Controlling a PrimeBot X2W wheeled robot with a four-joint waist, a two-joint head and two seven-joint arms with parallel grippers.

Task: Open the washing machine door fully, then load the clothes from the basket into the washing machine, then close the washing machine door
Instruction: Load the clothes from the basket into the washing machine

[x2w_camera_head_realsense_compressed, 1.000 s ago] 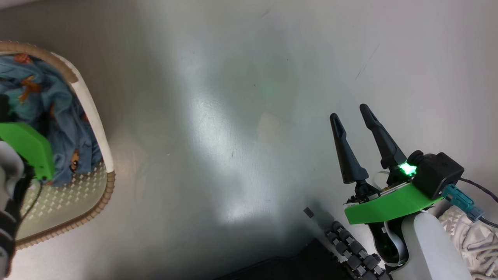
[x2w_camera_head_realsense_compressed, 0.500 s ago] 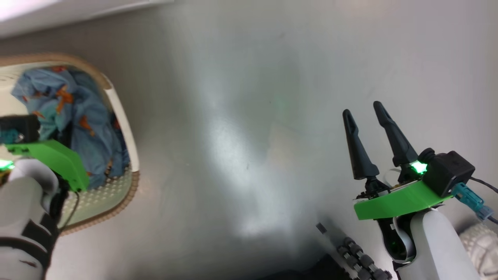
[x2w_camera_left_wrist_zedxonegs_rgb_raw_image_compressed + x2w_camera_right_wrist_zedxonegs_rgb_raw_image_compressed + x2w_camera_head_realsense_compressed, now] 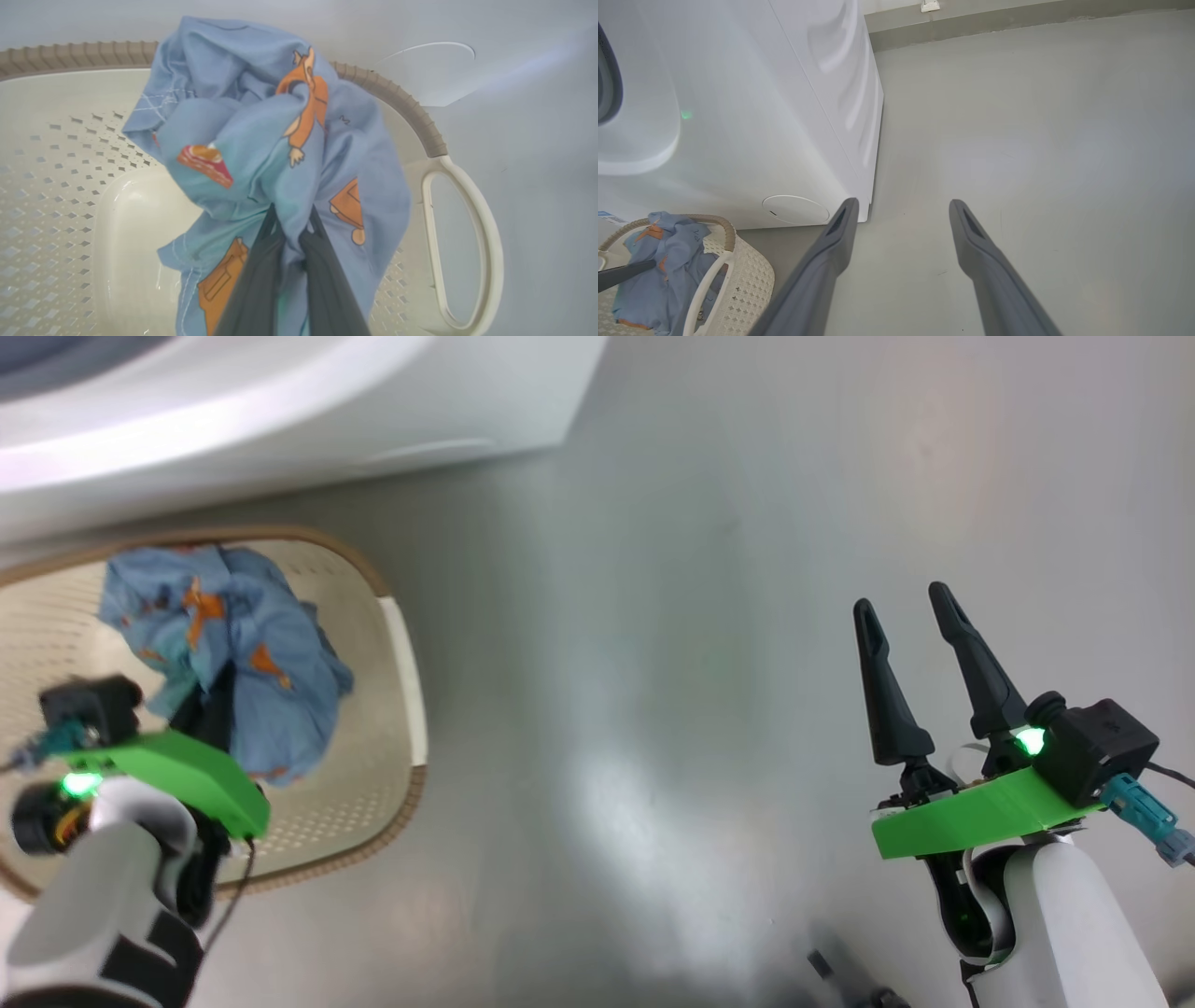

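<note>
On your left, the basket (image 3: 403, 681) sits on the floor (image 3: 653, 663) just before the washing machine (image 3: 280, 401). The clothes (image 3: 252, 663) bunch inside it, pinched in your left gripper (image 3: 292, 219). Your right gripper (image 3: 899, 597) hangs well apart to the right, over the floor.

The washing machine (image 3: 280, 420) hems basket (image 3: 407, 644); right floor (image 3: 700, 663) open.

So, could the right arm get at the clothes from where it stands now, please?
Probably, after crossing over: bare floor lies between the right gripper and the basket, but the left gripper is shut on the clothes.
</note>
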